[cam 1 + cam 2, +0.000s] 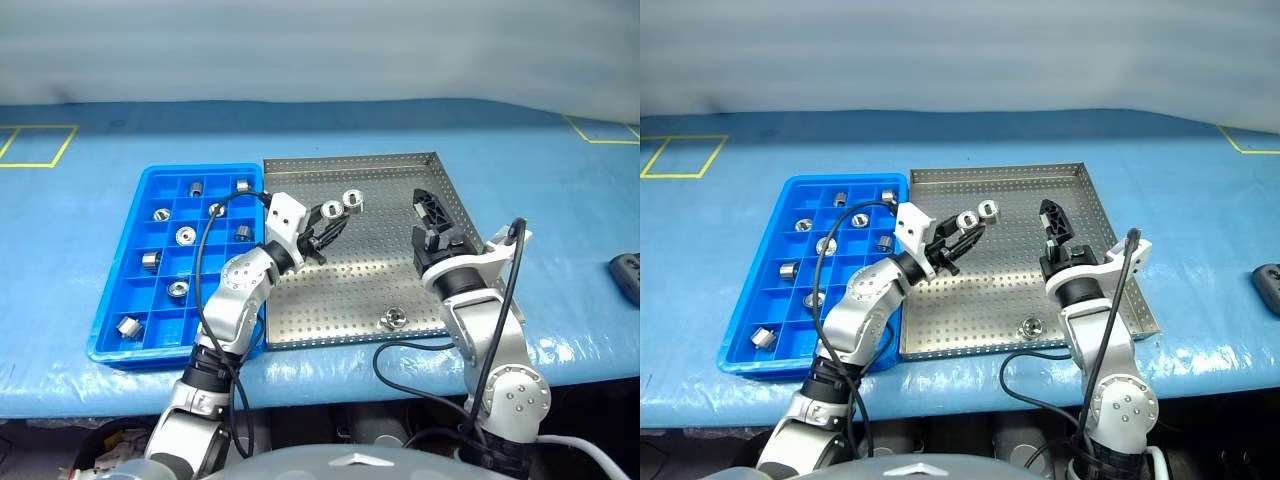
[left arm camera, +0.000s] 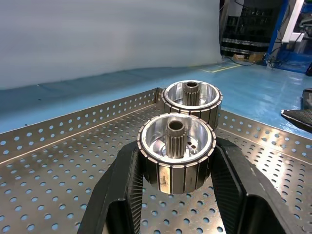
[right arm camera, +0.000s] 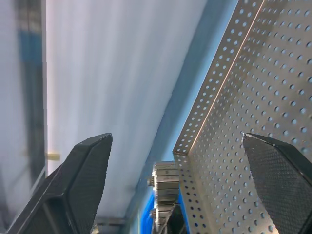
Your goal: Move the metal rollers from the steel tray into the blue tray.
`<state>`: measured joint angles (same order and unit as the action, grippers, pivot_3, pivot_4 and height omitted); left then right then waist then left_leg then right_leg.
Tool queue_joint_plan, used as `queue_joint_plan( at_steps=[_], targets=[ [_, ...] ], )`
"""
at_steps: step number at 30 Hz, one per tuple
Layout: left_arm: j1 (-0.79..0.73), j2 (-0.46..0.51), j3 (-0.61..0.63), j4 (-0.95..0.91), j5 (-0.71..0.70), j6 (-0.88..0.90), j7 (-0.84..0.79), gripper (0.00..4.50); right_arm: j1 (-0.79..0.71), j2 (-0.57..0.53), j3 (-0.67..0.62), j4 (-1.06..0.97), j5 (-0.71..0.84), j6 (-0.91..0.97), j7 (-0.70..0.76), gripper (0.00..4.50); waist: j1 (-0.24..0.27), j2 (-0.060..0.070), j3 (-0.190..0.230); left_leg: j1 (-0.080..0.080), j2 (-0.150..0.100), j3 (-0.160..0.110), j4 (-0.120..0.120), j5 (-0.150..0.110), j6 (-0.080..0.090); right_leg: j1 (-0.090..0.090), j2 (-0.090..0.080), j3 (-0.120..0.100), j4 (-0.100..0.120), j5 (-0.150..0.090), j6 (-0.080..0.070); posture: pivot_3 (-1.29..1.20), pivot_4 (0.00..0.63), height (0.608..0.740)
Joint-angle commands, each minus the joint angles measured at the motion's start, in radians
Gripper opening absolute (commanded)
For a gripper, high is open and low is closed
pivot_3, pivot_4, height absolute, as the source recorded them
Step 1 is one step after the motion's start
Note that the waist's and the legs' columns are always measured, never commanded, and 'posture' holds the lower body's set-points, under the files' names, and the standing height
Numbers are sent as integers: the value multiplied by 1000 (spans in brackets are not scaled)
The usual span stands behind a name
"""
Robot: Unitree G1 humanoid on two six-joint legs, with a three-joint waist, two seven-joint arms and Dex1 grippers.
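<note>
My left gripper [image 1: 328, 222] is shut on a metal roller [image 1: 331, 209], held a little above the back left part of the steel tray [image 1: 340, 290]. In the left wrist view this roller [image 2: 176, 151] sits between both fingers, gear hub up. A second roller [image 1: 352, 200] is held up with it, stuck to its far side, and a third [image 1: 393, 319] lies near the tray's front edge. The blue tray [image 1: 150, 180], to the left of the steel one, holds several rollers in its compartments. My right gripper [image 1: 432, 222] hovers open and empty over the steel tray's right side.
Both trays sit side by side on a blue tabletop sheet [image 1: 560, 200] with yellow tape marks [image 1: 40, 146] at the far corners. A black object [image 1: 626, 276] lies at the right edge. My arm's black cable [image 1: 205, 235] loops over the blue tray.
</note>
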<state>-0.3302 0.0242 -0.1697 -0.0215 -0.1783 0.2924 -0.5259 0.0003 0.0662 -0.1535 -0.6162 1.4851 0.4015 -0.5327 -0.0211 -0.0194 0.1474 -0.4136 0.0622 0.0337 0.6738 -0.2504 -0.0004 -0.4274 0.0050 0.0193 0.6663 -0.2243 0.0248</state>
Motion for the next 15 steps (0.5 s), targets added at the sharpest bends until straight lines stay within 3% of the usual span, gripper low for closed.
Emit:
queue_joint_plan(
  at_steps=[1, 15],
  targets=[
    [-4, -15, -17, -78, -30, -29, -10, 1676, -43, 59, 35, -11, 47, -47, -3, 4500, 0, 0, 0, 0, 0, 0, 0, 0, 0, 0, 0, 0, 0, 0, 0, 14, 150, 740],
    [19, -12, -68, -126, -74, 8, -31, 1676, -34, 27, 111, 10, 33, -95, 6, 4500, 1, 0, 0, 0, 0, 0, 0, 0, 0, 0, 0, 0, 0, 0, 0, 16, 150, 740]
  ],
)
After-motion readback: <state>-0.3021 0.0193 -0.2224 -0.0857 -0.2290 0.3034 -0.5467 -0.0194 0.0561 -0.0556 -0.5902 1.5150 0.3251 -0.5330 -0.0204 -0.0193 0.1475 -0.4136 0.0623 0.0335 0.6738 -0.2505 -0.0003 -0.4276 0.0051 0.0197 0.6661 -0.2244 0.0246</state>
